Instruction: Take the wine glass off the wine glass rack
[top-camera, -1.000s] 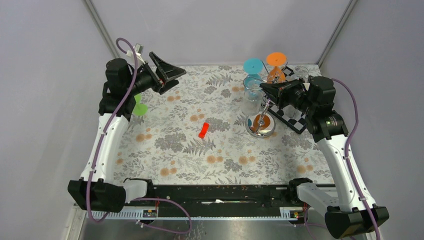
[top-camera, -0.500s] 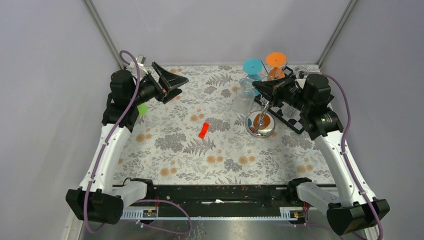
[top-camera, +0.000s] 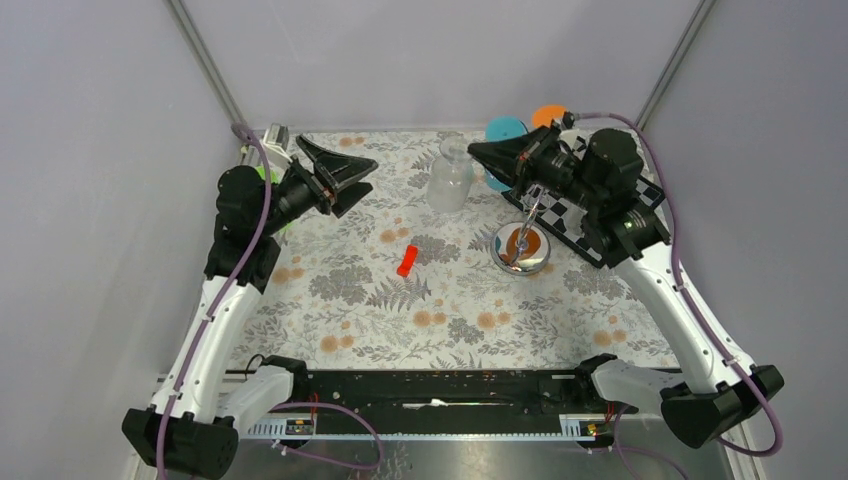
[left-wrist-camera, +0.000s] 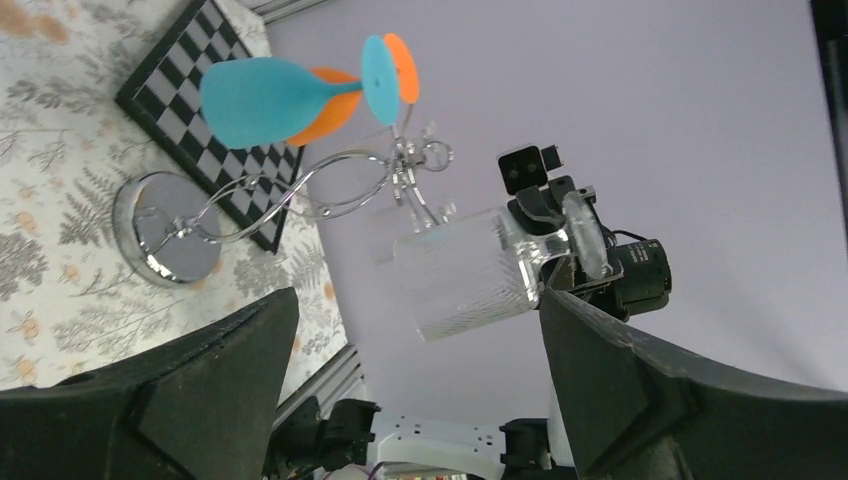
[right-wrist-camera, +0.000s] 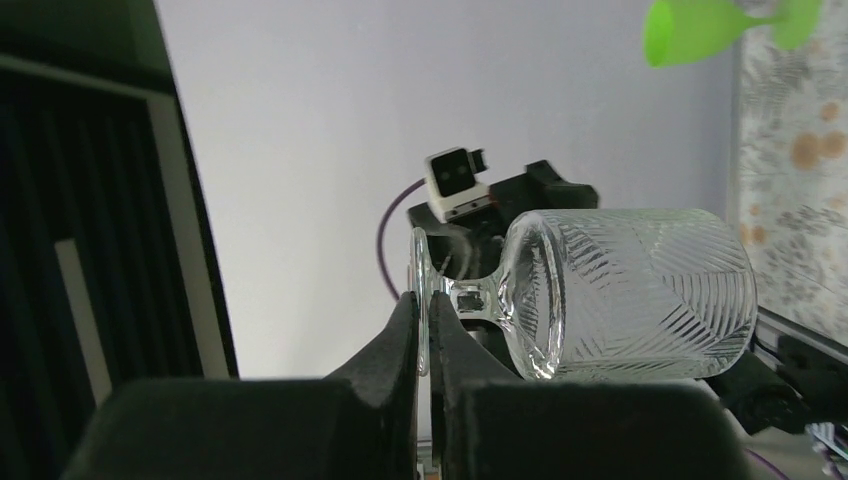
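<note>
Right wrist view: clear ribbed wine glass (right-wrist-camera: 640, 290), upside down in mid-air clear of the silver wire wine glass rack (top-camera: 520, 248), pinched only by its thin foot in the right claw (right-wrist-camera: 425, 312); left claw (top-camera: 350, 172) spread, empty; likely hazard: foot slipping, glass falling to floral worktop (top-camera: 400, 320).

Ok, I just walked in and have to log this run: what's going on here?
The right gripper is shut on the foot of a clear wine glass and holds it upside down in the air, clear of the rack. A teal glass and an orange glass hang on the rack. The left gripper is open and empty, pointed toward the wine glass.
</note>
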